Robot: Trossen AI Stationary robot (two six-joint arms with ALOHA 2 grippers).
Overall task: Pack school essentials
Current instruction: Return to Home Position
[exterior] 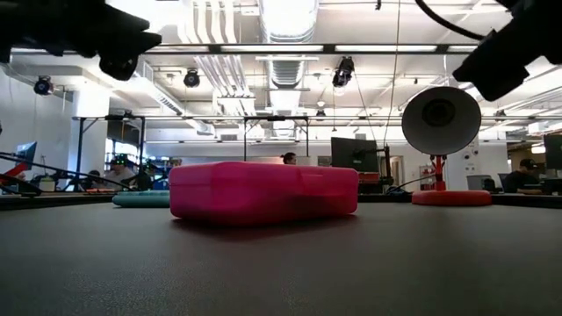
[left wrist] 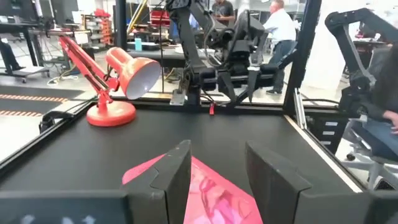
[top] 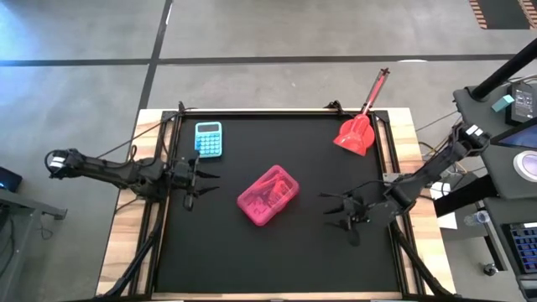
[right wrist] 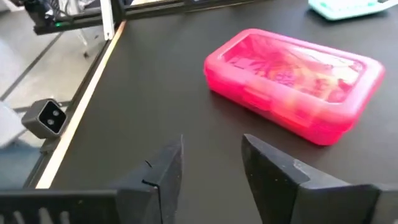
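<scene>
The pink box [right wrist: 292, 81] looks like glossy, see-through plastic; the table [top: 252, 252] is matt black with pale wood edges.

A translucent pink supply box [top: 268, 195] is seen lying flat near the middle of the black table top [top: 252, 260], turned diagonally to its edges and closed. The school essentials [right wrist: 289, 70] are made out only as blurred reddish shapes through the pink plastic; single items cannot be told apart.
</scene>
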